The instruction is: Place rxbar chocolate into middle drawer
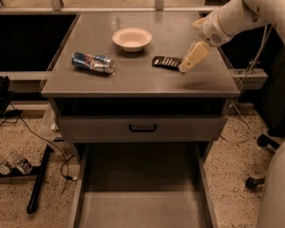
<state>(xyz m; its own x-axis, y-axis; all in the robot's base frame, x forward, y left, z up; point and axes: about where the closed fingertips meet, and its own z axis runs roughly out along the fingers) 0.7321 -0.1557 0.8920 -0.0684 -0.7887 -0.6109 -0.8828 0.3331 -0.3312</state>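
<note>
The rxbar chocolate (166, 61), a flat black bar with white lettering, lies on the cabinet top right of centre. My gripper (183, 69) comes down from the upper right, and its cream tip is at the bar's right end, touching it or just above it. The middle drawer (80, 194) is pulled out at the bottom of the view, a wide grey tray with a bare floor and thin side walls. It is well below and in front of the bar.
A white bowl (132, 38) and a crushed blue can (92, 61) sit on the cabinet top (133, 82). A grey drawer front with a black handle (142, 127) sits above the open tray. Cables and a black stand lie on the floor at left. A chair base stands at right.
</note>
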